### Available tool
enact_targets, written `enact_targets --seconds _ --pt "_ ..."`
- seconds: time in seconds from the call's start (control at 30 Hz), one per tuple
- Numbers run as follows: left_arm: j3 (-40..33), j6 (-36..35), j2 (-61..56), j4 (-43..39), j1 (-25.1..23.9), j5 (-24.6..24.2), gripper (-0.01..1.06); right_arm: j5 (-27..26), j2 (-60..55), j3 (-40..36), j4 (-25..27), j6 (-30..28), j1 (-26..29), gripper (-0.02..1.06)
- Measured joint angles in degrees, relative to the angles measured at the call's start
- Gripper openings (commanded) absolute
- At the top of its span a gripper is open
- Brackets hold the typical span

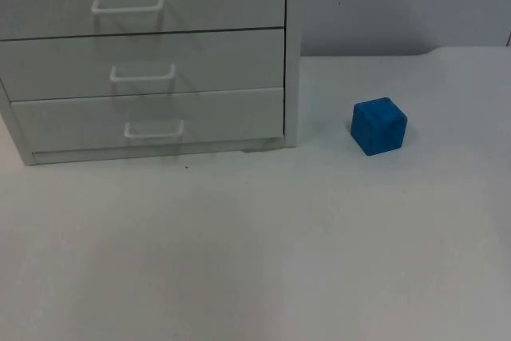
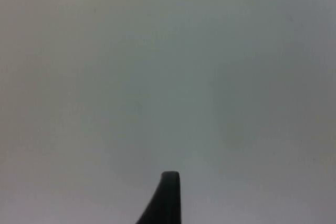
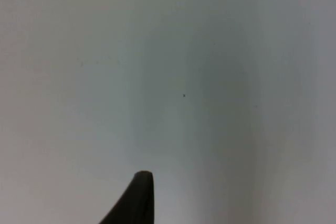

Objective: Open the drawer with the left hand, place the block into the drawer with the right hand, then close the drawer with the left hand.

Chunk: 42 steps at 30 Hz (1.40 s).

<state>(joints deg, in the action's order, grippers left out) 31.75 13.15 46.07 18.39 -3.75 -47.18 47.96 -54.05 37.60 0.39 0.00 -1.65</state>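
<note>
I am starting with all drawers of the white cabinet (image 1: pixel 152 61) shut and the blue block (image 1: pixel 379 125) sitting on the table (image 1: pixel 255 261) just right of it. The left gripper (image 2: pixel 167 198) and right gripper (image 3: pixel 137 198) are hovering over bare table; I cannot tell their finger state. I am planning to square the left gripper to a drawer handle (image 1: pixel 154 128) and pull straight out.

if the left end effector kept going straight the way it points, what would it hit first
Probably the bare white table: the left end effector looks onto nothing else, though depth is hard to judge.
</note>
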Motion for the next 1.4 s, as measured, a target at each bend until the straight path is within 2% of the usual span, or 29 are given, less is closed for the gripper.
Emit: enact_targets --seconds 0.3,0.37,0.43,0.47,0.5,0.57,0.63,0.67,0.7,0.77,0.8,0.83,0.93,0.97,1.07,1.1,1.13,1.27,1.3,1.4 --pt "7.37 9.21 7.54 5.75 1.41 -0.88 0.78 0.0 0.0 0.0 0.13 0.0 0.0 1.05" --pt "9.45 10.09 10.02 5.75 4.41 -0.59 0.78 -0.24 0.0 0.0 0.13 0.0 0.0 1.05" --pt "11.02 10.45 12.81 4.66 9.39 1.11 0.78 -0.71 0.0 0.0 0.13 0.0 0.0 1.05" --pt "11.02 10.45 12.81 4.66 9.39 1.11 0.78 -0.71 0.0 0.0 0.13 0.0 0.0 1.05" --pt "11.46 10.45 14.26 3.02 12.43 2.29 0.78 -0.83 0.0 0.0 0.13 0.0 0.0 1.05" --pt "11.68 9.6 17.21 -1.24 18.39 4.63 0.78 -1.07 0.0 0.0 0.13 0.0 0.0 1.05" --pt "11.68 5.53 20.53 -8.22 24.48 6.71 0.78 -1.07 0.0 0.0 0.13 0.0 0.0 1.05" --pt "11.68 5.53 20.53 -8.22 24.48 6.71 0.77 -1.07 0.0 0.0 0.13 0.0 0.0 1.05" --pt "11.68 1.49 23.5 -15.88 29.33 7.91 0.77 -1.07 0.0 0.0 0.13 0.0 0.0 1.05" --pt "11.68 -4.97 27.45 -26.83 34.86 8.07 0.77 -1.2 0.0 0.0 0.13 0.0 0.0 1.05" --pt "11.68 -4.97 27.45 -26.83 34.86 8.07 0.77 -1.2 0.0 0.0 0.13 0.0 0.0 1.05" --pt "11.68 -7.9 30.1 -32.93 37.98 8.07 0.77 -1.36 0.0 0.0 0.13 0.0 0.0 1.05" --pt "11.68 -16.67 36.0 -47.89 43.38 8.2 0.77 -1.45 0.0 0.0 0.13 0.0 0.0 1.05" --pt "11.68 -16.67 36.0 -47.89 43.38 8.2 0.77 -1.45 0.0 0.0 0.13 0.0 0.0 1.05" --pt "11.68 -19.58 41.25 -57.25 46.18 11.01 0.76 -1.45 0.0 0.0 0.13 0.0 0.0 1.05" --pt "11.68 -19.99 43.52 -60.44 46.43 13.39 0.75 -1.45 0.0 0.0 0.13 0.0 0.0 1.05" --pt "11.68 -19.99 43.52 -60.44 46.43 13.39 0.75 -1.45 0.0 0.0 0.13 0.0 0.0 1.05" --pt "11.72 -25.03 48.26 -70.99 46.58 16.71 0.75 -1.45 0.0 0.0 0.13 0.0 0.0 1.05" --pt "11.72 -25.03 48.26 -70.99 46.58 16.71 0.75 -1.45 0.0 0.0 0.13 0.0 0.0 1.05" --pt "11.72 -33.26 51.08 -83.37 46.58 17.71 0.75 -1.51 0.0 0.0 0.13 0.0 0.0 1.05"
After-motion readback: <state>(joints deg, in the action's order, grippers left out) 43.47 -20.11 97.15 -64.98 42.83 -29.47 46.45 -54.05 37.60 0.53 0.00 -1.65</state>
